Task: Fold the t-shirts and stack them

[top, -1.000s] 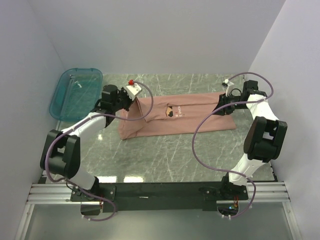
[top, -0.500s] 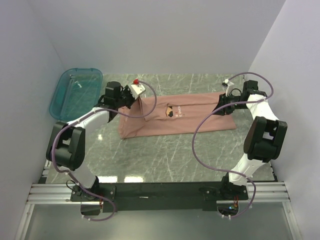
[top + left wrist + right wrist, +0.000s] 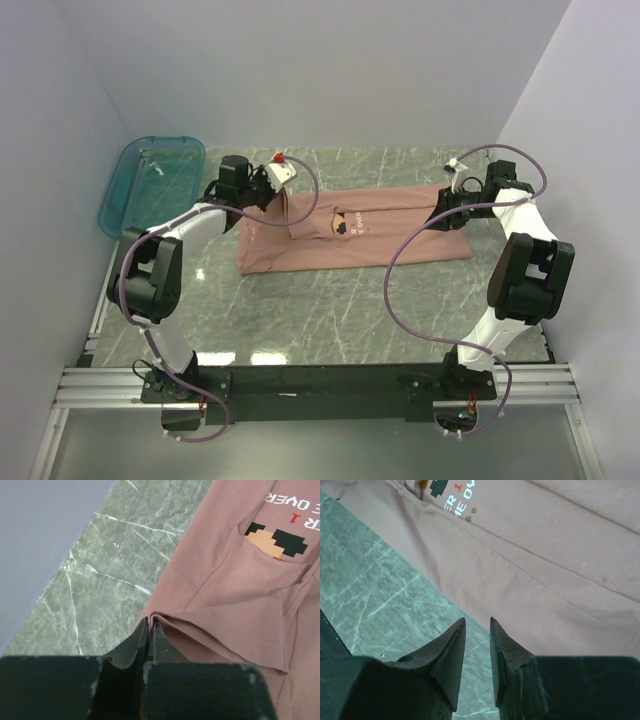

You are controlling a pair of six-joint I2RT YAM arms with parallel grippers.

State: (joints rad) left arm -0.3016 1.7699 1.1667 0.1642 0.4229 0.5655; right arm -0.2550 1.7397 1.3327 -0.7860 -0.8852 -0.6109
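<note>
Dusty-pink t-shirt (image 3: 390, 238) lies spread on the marble table (image 3: 330, 300); our left gripper (image 3: 149, 630) pinches its sleeve (image 3: 225, 625) for folding, our right gripper (image 3: 477, 630) hangs parted and empty, and next we should let go of that sleeve.

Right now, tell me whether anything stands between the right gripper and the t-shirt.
Nothing visible does. The right gripper hangs open over the marble table, just beside the edge of the t-shirt, with that edge and tabletop showing in the gap.
</note>
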